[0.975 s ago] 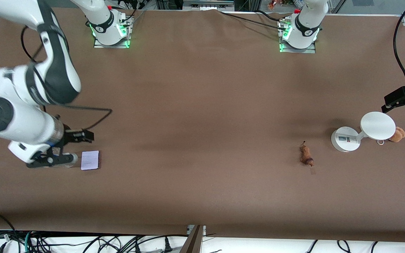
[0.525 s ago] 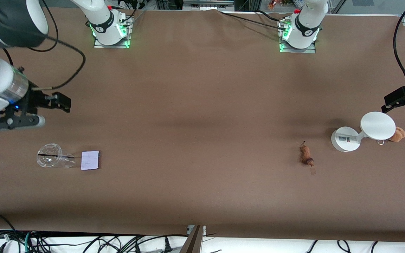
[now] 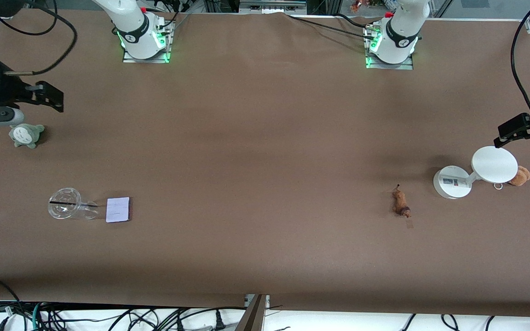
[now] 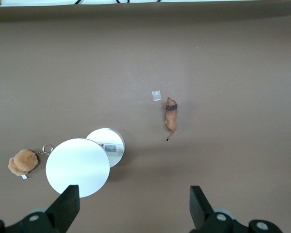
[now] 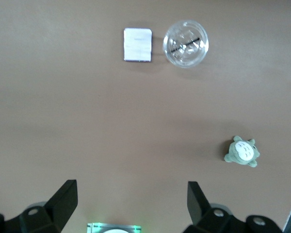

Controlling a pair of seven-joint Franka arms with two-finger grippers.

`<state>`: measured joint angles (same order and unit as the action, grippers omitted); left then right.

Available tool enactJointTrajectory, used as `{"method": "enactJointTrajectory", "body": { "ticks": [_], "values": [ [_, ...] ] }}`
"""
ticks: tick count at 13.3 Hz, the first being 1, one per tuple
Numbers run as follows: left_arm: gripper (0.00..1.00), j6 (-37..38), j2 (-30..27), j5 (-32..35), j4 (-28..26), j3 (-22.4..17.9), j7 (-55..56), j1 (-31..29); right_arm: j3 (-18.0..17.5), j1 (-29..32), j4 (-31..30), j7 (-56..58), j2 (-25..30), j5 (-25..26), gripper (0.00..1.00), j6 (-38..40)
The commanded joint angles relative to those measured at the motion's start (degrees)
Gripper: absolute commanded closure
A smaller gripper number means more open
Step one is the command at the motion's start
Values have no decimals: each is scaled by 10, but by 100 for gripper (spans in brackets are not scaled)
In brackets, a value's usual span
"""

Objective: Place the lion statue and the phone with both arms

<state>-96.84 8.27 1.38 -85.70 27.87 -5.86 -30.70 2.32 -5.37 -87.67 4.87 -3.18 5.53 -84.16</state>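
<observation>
The lion statue (image 3: pixel 401 204) lies on the brown table toward the left arm's end, a little nearer the front camera than the white stand (image 3: pixel 452 182). It also shows in the left wrist view (image 4: pixel 171 114). The phone (image 3: pixel 118 209) lies flat toward the right arm's end, beside a clear cup (image 3: pixel 65 209), and shows in the right wrist view (image 5: pixel 137 44). My left gripper (image 4: pixel 134 208) is open and empty, high over the table beside the stand's disc (image 4: pixel 77 167). My right gripper (image 5: pixel 132 206) is open and empty, high over bare table, well away from the phone.
A grey-green plush (image 3: pixel 25 135) sits near the table edge at the right arm's end. A brown plush (image 3: pixel 520 175) lies against the stand's disc. A small clear tab (image 4: pixel 156 95) lies by the lion's head. The clear cup (image 5: pixel 185 43) holds a dark straw.
The right arm rose from beside the phone and drew back toward its base, uncovering the cup and then the grey-green plush. The left arm barely moved. Phone and lion have not moved.
</observation>
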Motion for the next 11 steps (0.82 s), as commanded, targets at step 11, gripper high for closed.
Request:
{"method": "enactJointTrajectory", "body": {
  "ticks": [11],
  "values": [
    [0,3,16,-4,7,2,-13,3,2,14,-12,22,20,-67,0,29]
  ]
}}
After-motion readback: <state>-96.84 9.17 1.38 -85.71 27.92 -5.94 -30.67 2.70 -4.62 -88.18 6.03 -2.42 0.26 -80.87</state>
